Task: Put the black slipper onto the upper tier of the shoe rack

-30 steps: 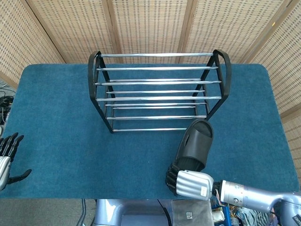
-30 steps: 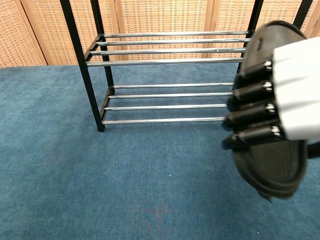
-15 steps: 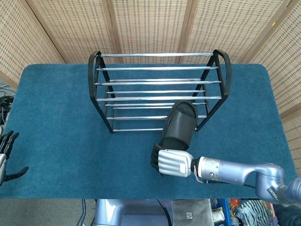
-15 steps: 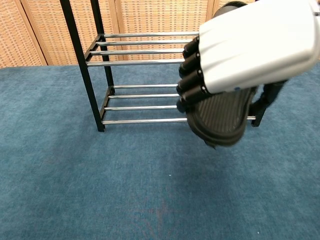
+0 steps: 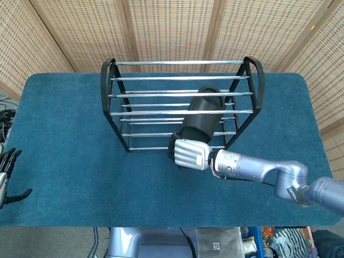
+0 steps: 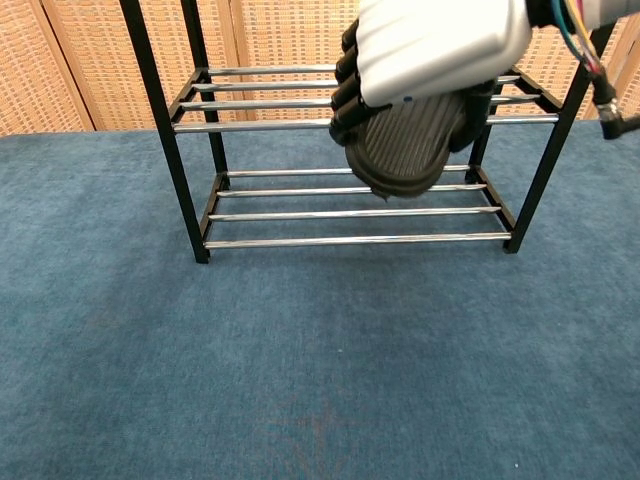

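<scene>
- Left hand [image 5: 6,174] lies at the table's [image 5: 64,161] near left edge, fingers apart, holding nothing.
- Right hand [image 5: 188,154] grips the slipper's [image 5: 201,115] heel just before the rack's [image 5: 180,102] front bars.
- The slipper slants up over the upper tier's front rods, toe toward the back; the tier's left half lies bare.

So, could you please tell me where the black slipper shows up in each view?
Head view: slipper at centre, over the rack's right half, held by the right hand.
Chest view: slipper at upper centre-right, under the hand, before the upper bars.
Shared landmark: the rack.
</scene>
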Controlling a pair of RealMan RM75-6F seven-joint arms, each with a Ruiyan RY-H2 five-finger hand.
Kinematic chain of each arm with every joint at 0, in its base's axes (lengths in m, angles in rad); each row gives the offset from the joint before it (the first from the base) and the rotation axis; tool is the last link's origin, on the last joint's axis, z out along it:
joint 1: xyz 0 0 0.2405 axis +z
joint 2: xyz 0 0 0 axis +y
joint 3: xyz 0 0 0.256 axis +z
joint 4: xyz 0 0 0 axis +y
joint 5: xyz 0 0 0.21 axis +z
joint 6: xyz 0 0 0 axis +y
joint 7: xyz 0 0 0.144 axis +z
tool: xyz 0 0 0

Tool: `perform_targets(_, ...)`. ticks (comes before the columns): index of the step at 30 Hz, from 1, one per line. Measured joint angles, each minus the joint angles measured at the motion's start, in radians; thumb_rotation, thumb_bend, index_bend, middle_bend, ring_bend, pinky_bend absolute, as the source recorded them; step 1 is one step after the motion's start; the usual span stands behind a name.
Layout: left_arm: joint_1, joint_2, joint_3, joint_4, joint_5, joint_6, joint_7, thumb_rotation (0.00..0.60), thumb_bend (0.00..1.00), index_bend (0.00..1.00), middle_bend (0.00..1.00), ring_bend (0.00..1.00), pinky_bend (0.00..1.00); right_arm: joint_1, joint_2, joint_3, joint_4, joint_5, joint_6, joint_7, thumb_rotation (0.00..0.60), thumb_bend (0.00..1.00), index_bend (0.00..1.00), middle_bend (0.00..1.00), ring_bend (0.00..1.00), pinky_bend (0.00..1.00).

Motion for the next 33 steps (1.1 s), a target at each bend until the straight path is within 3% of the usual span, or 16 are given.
perform_targets(12,-0.007,0.002,-0.004,0.005,-0.013,-0.012,-0.009,0.6,0.2,0.0,0.0,0.0,0.0,0.034,-0.003,0.02,0.055,0.083,-0.045,-0.041,0.6,0.85,0.49,0.31,0.21,0.42)
perform_targets(33,-0.008,0.001,-0.002,0.002,-0.016,-0.01,-0.004,0.6,0.2,0.0,0.0,0.0,0.0,0.044,-0.018,-0.02,0.07,0.116,-0.047,-0.075,0.6,0.84,0.46,0.26,0.17,0.42)
